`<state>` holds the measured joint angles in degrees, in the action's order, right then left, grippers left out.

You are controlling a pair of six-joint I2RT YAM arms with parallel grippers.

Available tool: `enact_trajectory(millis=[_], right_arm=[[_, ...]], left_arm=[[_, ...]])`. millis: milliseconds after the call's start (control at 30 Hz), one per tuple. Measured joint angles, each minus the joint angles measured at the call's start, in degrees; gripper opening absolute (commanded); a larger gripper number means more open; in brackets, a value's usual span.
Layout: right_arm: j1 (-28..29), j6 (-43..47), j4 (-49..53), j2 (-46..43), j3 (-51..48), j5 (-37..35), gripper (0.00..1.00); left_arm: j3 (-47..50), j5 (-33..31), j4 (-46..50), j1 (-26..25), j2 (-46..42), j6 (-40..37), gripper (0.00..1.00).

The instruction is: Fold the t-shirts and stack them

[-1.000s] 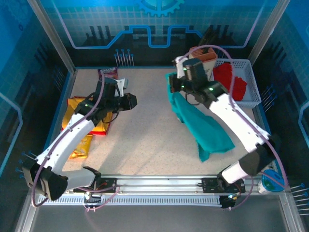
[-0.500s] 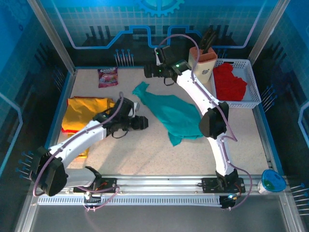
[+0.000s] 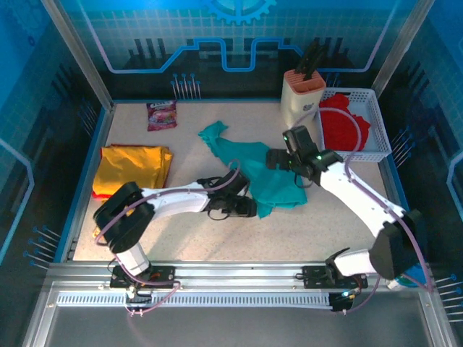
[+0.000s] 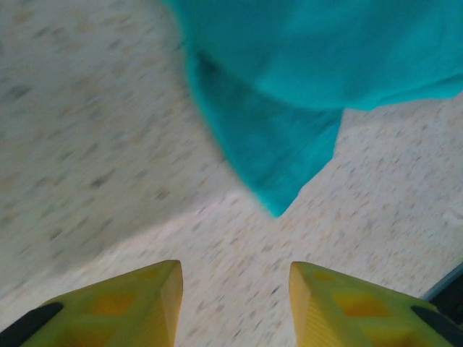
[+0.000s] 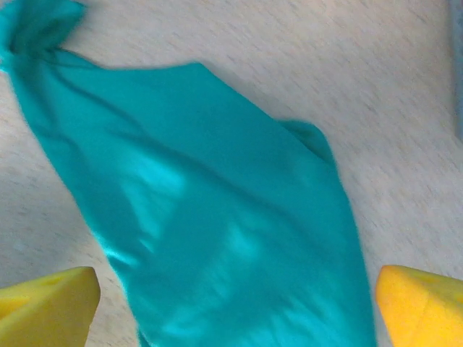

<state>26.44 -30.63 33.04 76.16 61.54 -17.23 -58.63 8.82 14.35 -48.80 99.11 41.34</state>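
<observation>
2 empty end effectors and 1 rumpled shirt, so imo this is the spread-it-flat step before any folding. The teal cotton t-shirt (image 3: 249,170) lies bunched in a long diagonal strip around the middle of the speckled beige worktop (image 3: 188,238), with 1 end twisted up toward the back-left.

The left end effector (image 4: 233,278) hangs low with its yellow fingers (image 4: 130,303) parted and nothing between them, just short of the shirt's pointed near corner. The right end effector (image 5: 237,296) hovers above the middle of the cloth, spread wide and gripping nothing.

How I'd do it well: each side pinches 1 layer only, at an outer corner or hem rather than the bulk in the middle. Then both pull apart evenly so the strip opens out. Grab the middle and you just lift a wad.

The folded yellow cloth t-shirt (image 3: 134,170) at the left looks like the stack spot. The red cloth t-shirt (image 3: 343,126) sits in the white plastic basket (image 3: 376,144), well apart.
</observation>
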Motion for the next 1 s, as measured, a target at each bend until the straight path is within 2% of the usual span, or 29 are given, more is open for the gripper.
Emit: enact_trajectory(millis=[200, 333, 533, 700, 800, 933, 1000], right_arm=[[-3.26, -4.92, 1.88, -13.35, -14.51, -0.55, 0.94], [-4.9, -6.8, 3.48, -18.97, -18.69, -0.35, 0.94], [-6.08, -8.0, 4.26, -22.14, -20.76, 0.24, 0.94], [-6.38, -8.04, 4.24, -22.23, -21.16, 1.05, 0.94], [-6.75, -8.02, 4.26, -22.25, -21.18, 1.25, 0.94], [-7.52, -7.98, 4.26, -22.32, -21.22, 1.31, 0.93], [-8.0, -7.93, 4.26, -22.23, -21.38, 1.68, 0.9]], left_arm=[[-7.15, -0.04, -1.31, -0.72, 7.65, 1.03, 0.36], [-9.33, -0.04, -0.44, -0.9, 10.99, 1.86, 0.35], [-12.09, -1.25, 4.26, -1.68, 12.57, 1.81, 0.45], [-15.32, -2.86, 9.57, -2.29, 14.12, 0.33, 0.46], [-17.99, -3.5, 12.9, -2.36, 15.56, -0.85, 0.38], [-20.59, -5.68, 17.46, -2.36, 17.07, -3.15, 0.14], [-20.85, -7.08, 18.99, -2.25, 17.09, -4.44, 0.04]])
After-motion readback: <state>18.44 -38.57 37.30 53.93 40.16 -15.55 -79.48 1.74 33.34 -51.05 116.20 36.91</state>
